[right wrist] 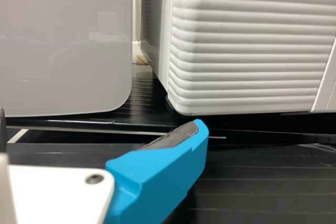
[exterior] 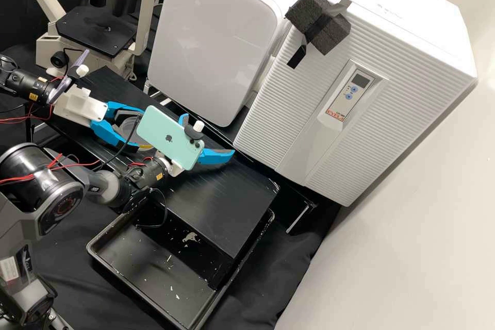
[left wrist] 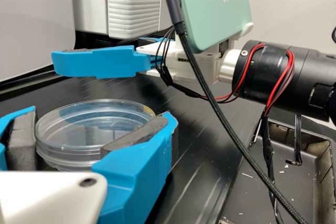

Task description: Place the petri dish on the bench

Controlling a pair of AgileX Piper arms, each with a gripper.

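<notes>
I've got the clear dish [left wrist: 84, 132] in my L jaws [exterior: 137, 130], over the worktop [exterior: 227, 206]. R jaws [exterior: 208, 135] spread wide nearby, approx. level w/ it.

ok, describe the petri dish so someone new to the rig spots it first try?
Start at the long black bench in front of the white cabinets. Over it, find the left gripper, its blue fingers closed around the dish. It's clear, round and shallow, unlike the opaque mint phone nearby.
</notes>
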